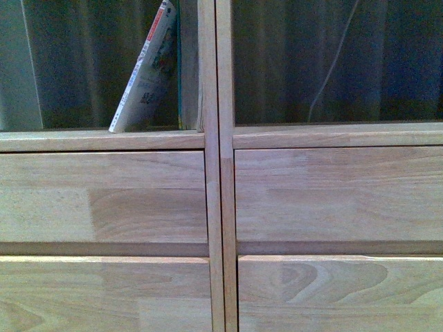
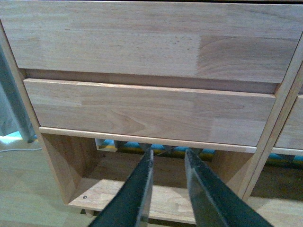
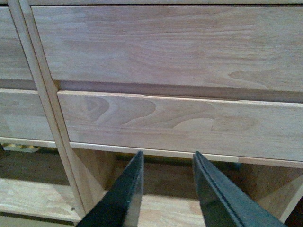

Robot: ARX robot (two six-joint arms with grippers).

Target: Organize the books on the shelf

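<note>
Just two books [image 1: 147,72], four drawer fronts [image 1: 104,197].

Dark pleated curtain [image 1: 332,62] hanging ahead of me, a thin pale cord [image 1: 332,66] trailing down it, light wood-plank floor [image 2: 28,189] below me, a grey fabric drape [image 2: 12,111] at one side, dim bluish light.

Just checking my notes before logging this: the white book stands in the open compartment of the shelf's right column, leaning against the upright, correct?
Not quite: the front view shows the book in the left column's compartment of the shelf, leaning against the upright; the right compartment shows no book.
</note>
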